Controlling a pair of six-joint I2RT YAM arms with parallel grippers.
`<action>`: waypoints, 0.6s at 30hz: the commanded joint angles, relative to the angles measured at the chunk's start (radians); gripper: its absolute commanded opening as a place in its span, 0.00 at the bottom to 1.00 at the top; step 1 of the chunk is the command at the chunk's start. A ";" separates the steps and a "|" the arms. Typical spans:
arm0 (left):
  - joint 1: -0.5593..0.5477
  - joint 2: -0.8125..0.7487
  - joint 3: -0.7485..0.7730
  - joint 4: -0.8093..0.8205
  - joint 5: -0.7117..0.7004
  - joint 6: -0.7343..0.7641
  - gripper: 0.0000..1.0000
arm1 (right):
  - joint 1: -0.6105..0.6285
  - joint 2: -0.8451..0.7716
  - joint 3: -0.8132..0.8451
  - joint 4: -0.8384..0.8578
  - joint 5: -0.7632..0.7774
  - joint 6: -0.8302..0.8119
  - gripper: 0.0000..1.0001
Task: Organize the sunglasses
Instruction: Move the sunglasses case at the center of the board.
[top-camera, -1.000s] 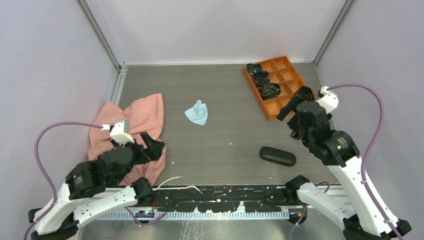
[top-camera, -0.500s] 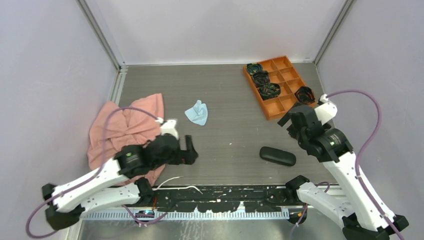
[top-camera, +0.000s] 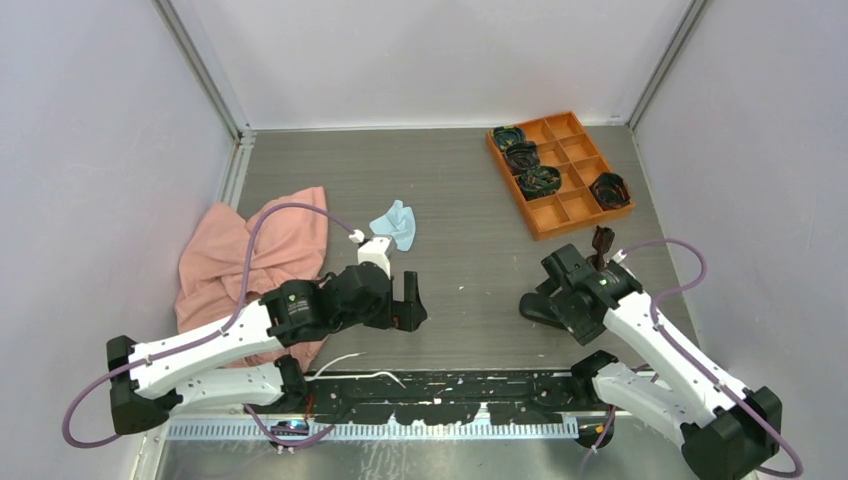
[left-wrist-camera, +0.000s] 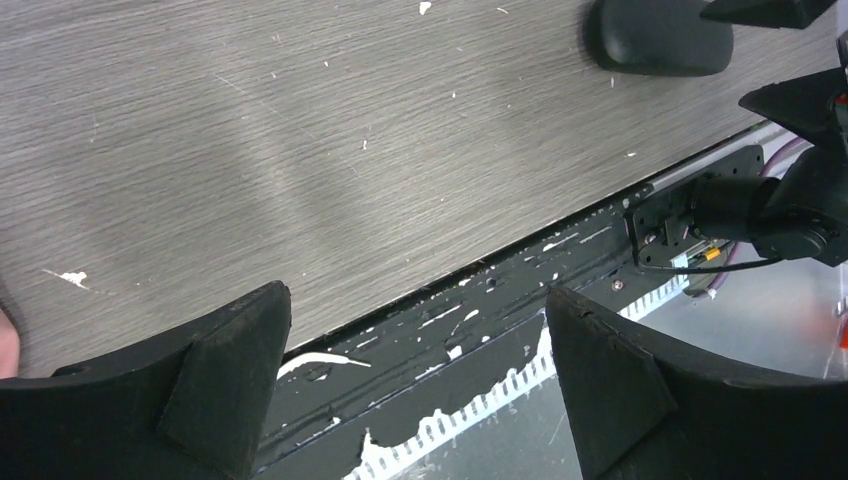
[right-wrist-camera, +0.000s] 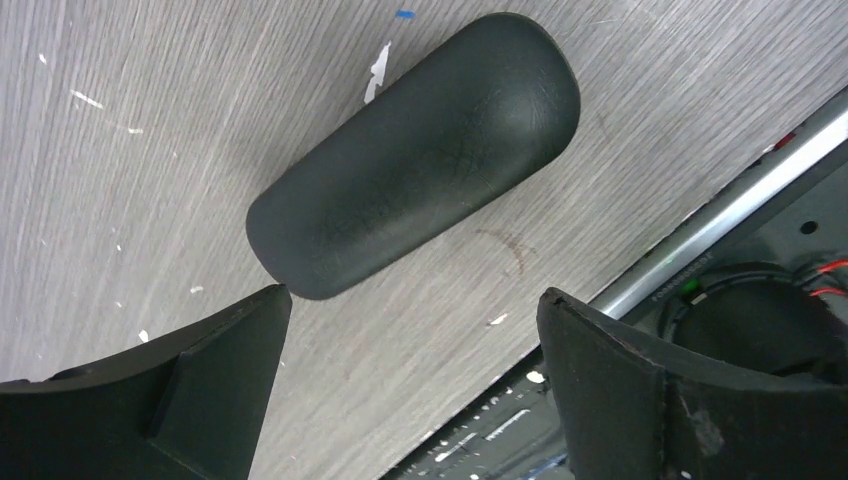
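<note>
**Open gripper above the case, sunglasses behind the wrist**

The right gripper (right-wrist-camera: 412, 300) hangs over the closed black case (right-wrist-camera: 415, 150), its fingers spread wide and holding nothing. The left gripper (left-wrist-camera: 415, 300) is spread the same way, with only bare table (top-camera: 470, 200) and the front rail under it.

The sunglasses (top-camera: 601, 240) seem to be the small dark reddish-brown shape at about 3 o'clock on the table. They lie just behind the right wrist, apart from the case at 4 o'clock. At this size I cannot tell how they are folded.

What could go wrong, in my judgement:
- The case lies slanted to the line of the fingers and its shell is smooth and rounded. A closing grip may turn it or let it slip out.
- The case sits near the front edge, so a push could send it onto the rail.
- The right arm and its cable pass close to the sunglasses — a turn of the wrist may knock them.
- The case is shut, so it must be opened before anything goes inside.

Count:
- one pair of sunglasses
- one case
- one orange tray (top-camera: 570, 150) at 2 o'clock
- four dark coiled bundles (top-camera: 522, 157) in the tray
- two cloths — a blue cloth (top-camera: 395, 225) near the middle and a pink cloth (top-camera: 255, 255) at 9 o'clock
</note>
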 joint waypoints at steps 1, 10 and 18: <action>-0.003 -0.021 0.019 0.011 -0.032 0.019 1.00 | -0.041 0.093 0.025 0.073 0.042 0.117 1.00; -0.002 -0.135 -0.047 -0.001 -0.045 -0.016 1.00 | -0.228 0.313 0.049 0.161 -0.103 0.091 1.00; -0.002 -0.202 -0.142 0.100 -0.020 -0.048 1.00 | -0.229 0.454 0.055 0.288 -0.125 -0.015 0.97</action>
